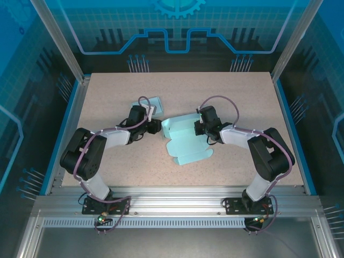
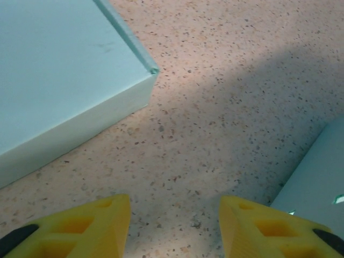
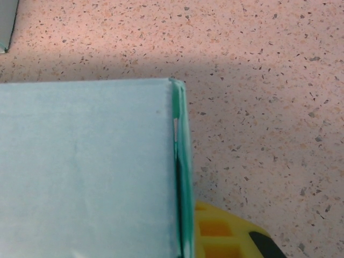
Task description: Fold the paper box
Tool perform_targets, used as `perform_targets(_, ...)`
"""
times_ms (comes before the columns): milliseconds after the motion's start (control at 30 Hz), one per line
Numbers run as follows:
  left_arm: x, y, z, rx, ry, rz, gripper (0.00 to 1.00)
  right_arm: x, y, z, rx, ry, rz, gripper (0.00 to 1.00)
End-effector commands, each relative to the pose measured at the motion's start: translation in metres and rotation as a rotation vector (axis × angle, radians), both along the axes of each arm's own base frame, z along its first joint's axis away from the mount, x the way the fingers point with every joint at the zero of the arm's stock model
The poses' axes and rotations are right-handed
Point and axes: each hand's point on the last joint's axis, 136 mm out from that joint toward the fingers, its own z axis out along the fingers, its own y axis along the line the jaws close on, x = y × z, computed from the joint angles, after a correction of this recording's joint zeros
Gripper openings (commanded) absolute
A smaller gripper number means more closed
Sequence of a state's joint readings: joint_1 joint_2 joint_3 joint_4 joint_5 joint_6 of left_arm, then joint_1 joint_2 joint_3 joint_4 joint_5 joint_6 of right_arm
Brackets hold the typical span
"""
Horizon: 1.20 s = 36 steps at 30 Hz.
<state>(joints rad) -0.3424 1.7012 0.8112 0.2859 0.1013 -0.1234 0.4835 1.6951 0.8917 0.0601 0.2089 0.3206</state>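
The paper box (image 1: 185, 142) is a pale teal cut sheet lying partly folded mid-table, with a raised part at its far side. My right gripper (image 1: 199, 128) is at that raised part. In the right wrist view it (image 3: 185, 236) is shut on the box's doubled wall (image 3: 183, 161), with one yellow finger (image 3: 220, 231) showing and the other hidden behind the panel. My left gripper (image 1: 157, 127) stands just left of the box's corner. Its fingers are open (image 2: 174, 215) over bare table. A teal panel corner (image 2: 64, 80) lies ahead to the left, and a slotted teal edge (image 2: 317, 183) to the right.
A small folded teal box (image 1: 155, 103) sits just behind the left gripper. The speckled table (image 1: 107, 97) is ringed by blue rails (image 1: 67, 123) and metal posts. Open tabletop lies at the far side and toward both side edges.
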Motion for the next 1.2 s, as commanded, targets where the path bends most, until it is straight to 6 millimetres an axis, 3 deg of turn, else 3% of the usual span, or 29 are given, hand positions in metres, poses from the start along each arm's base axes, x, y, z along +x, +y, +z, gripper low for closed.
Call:
perform_targets(0, 0.003, -0.018, 0.014, -0.027, -0.060, -0.068, 0.48, -0.007, 0.004, -0.009, -0.020, 0.042, 0.017, 0.07)
perform_targets(200, -0.010, -0.029, 0.007, -0.046, -0.038, -0.077, 0.48, -0.006, 0.004, -0.012, -0.016, 0.049, 0.010, 0.07)
perform_targets(633, -0.046, -0.013, -0.006, -0.050, 0.009, -0.034, 0.49, -0.007, 0.007, -0.011, -0.012, 0.051, 0.021, 0.07)
perform_targets(967, -0.048, -0.045, 0.002, -0.051, -0.008, -0.087, 0.49, -0.007, 0.015, -0.008, -0.015, 0.049, 0.042, 0.07)
perform_targets(1167, -0.052, -0.053, 0.004, -0.051, -0.026, -0.087, 0.50, -0.009, 0.017, -0.006, -0.020, 0.049, 0.046, 0.07)
